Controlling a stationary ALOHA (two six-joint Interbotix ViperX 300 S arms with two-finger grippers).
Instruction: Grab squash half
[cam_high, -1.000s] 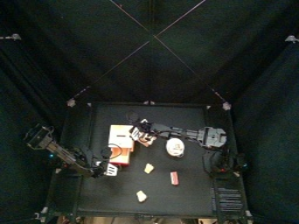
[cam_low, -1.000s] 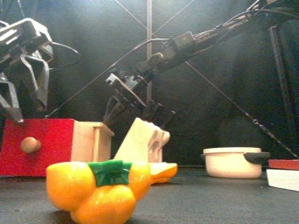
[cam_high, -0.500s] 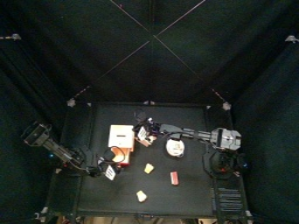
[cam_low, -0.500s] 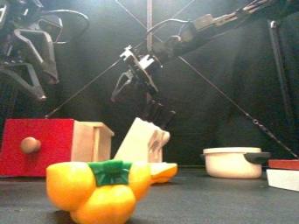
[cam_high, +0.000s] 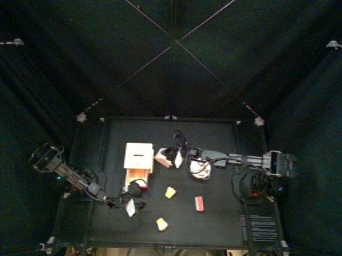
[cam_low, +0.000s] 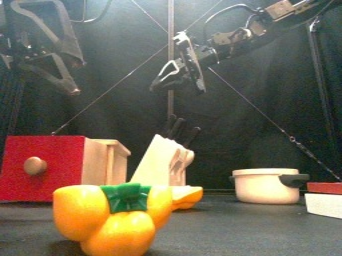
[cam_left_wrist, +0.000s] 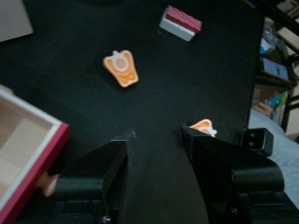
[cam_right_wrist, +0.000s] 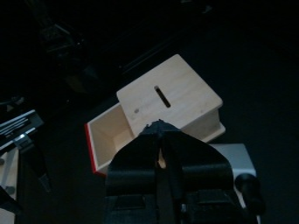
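The squash half (cam_high: 170, 191) lies cut face up on the black table, orange with a pale middle; it also shows in the left wrist view (cam_left_wrist: 121, 68) and low behind the pepper in the front view (cam_low: 189, 195). My left gripper (cam_left_wrist: 158, 138) hangs open high above the table's left front, short of the squash half, with nothing between its fingers. It appears raised at the upper left of the front view (cam_low: 51, 72) and in the top view (cam_high: 128, 196). My right gripper (cam_right_wrist: 162, 131) is shut and empty, held high over the knife block (cam_right_wrist: 170, 105).
A wooden box with a red drawer (cam_high: 138, 158) stands at the left. A white pot (cam_high: 201, 170) sits beside it, a red-and-white block (cam_high: 199, 203) toward the front, and a yellow pepper (cam_low: 114, 215) near the front edge. A knife block (cam_low: 160, 160) stands just right of the box.
Both grippers have risen in the front view. The right gripper has also drawn back to the right, away from the box. The objects on the table have not moved.
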